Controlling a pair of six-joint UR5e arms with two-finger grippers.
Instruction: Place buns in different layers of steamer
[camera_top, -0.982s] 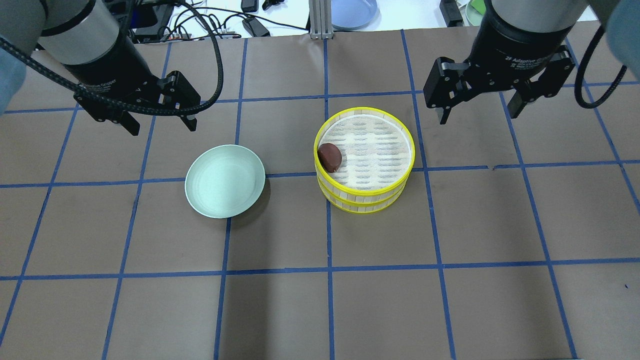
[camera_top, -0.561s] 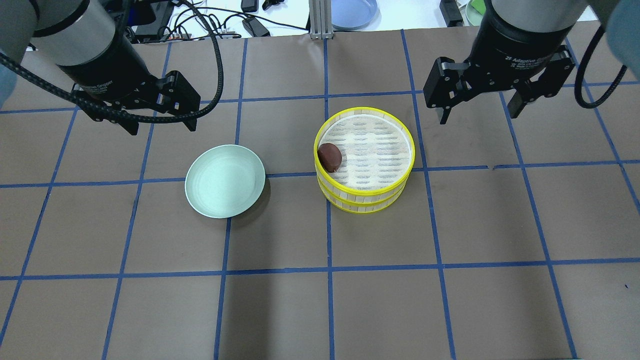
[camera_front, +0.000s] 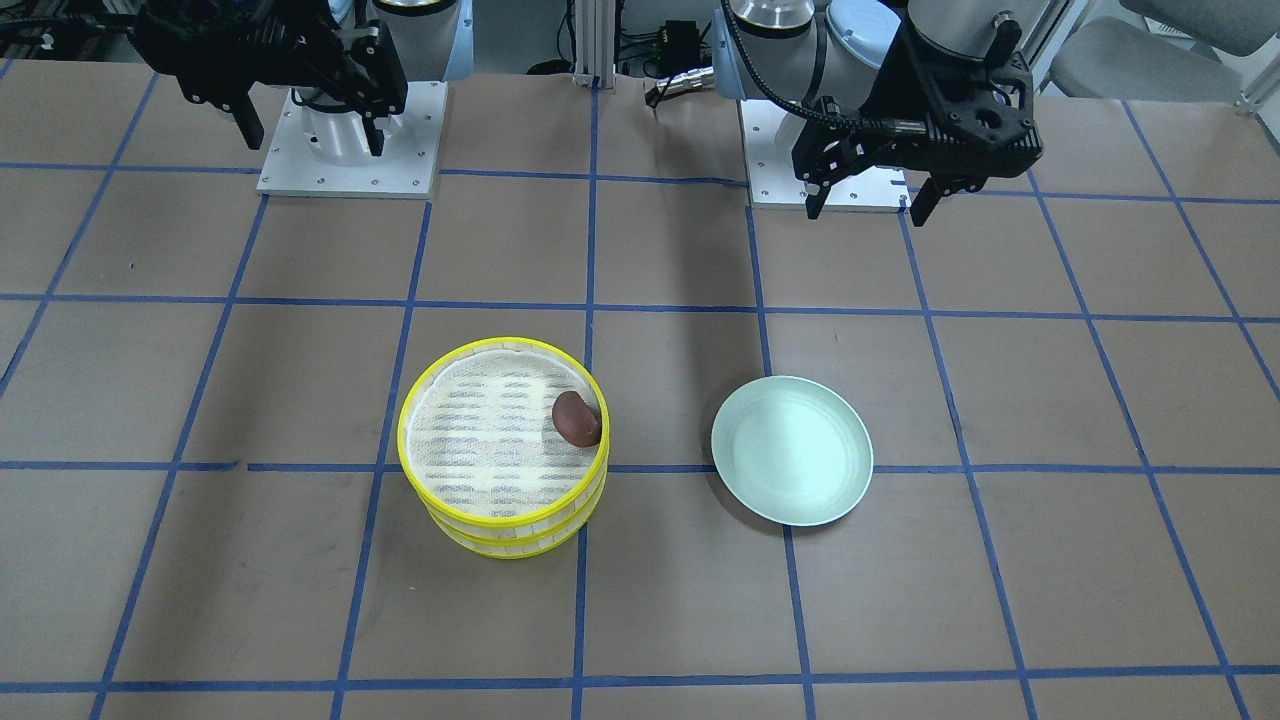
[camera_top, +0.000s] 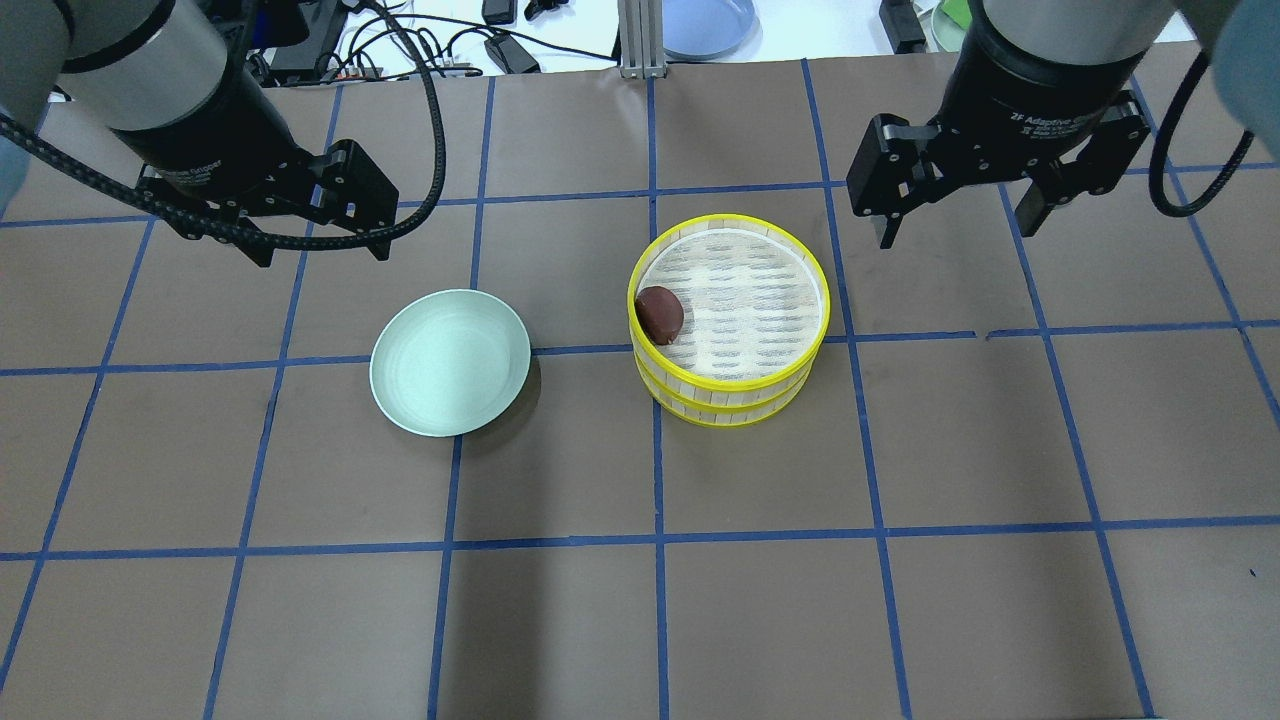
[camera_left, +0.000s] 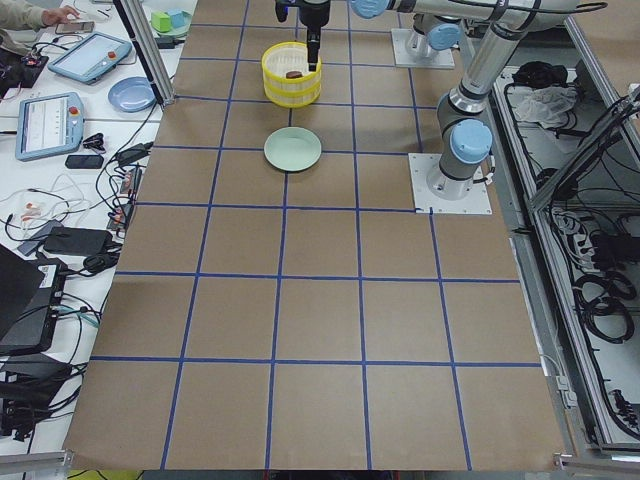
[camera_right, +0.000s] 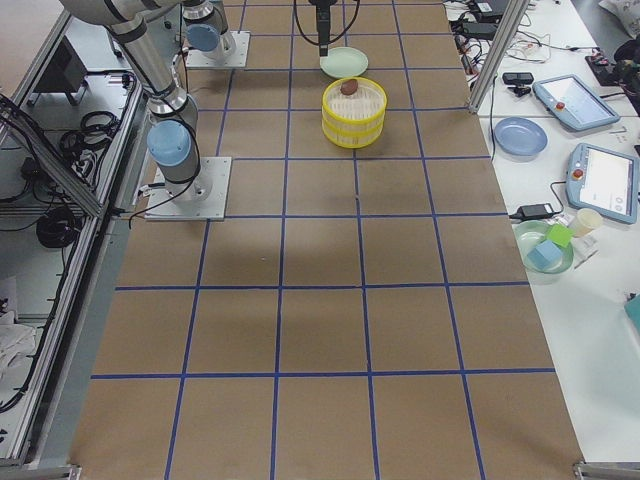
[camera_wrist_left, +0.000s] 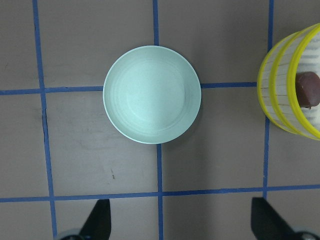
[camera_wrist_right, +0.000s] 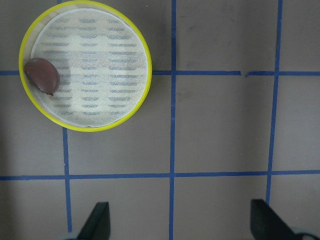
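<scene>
The two layers of steamer (camera_top: 727, 398) stand stacked right of the table's centre, with yellow rims and pale slatted walls. A dark reddish-brown bun (camera_top: 660, 313) lies on the top layer's mesh floor against its left rim; the bun (camera_wrist_right: 42, 76) also shows in the right wrist view. The upper layer hides the lower layer's inside. My left gripper (camera_top: 325, 252) hangs open above the table, beyond and left of the pale green plate (camera_top: 450, 362). Open as well, my right gripper (camera_top: 957, 232) hovers beyond and right of the steamer. Neither gripper holds anything.
The pale green plate (camera_front: 792, 450) has nothing on it. Off the brown mat's far edge lie a blue plate (camera_top: 705, 25), cables (camera_top: 420, 50) and a metal post (camera_top: 640, 40). The arms' base plates (camera_front: 345, 150) are bolted at the robot's side.
My left arm's wrist has drifted slightly left and farther back; its fingers stay open. The right arm, steamer, bun and plate have not moved.
</scene>
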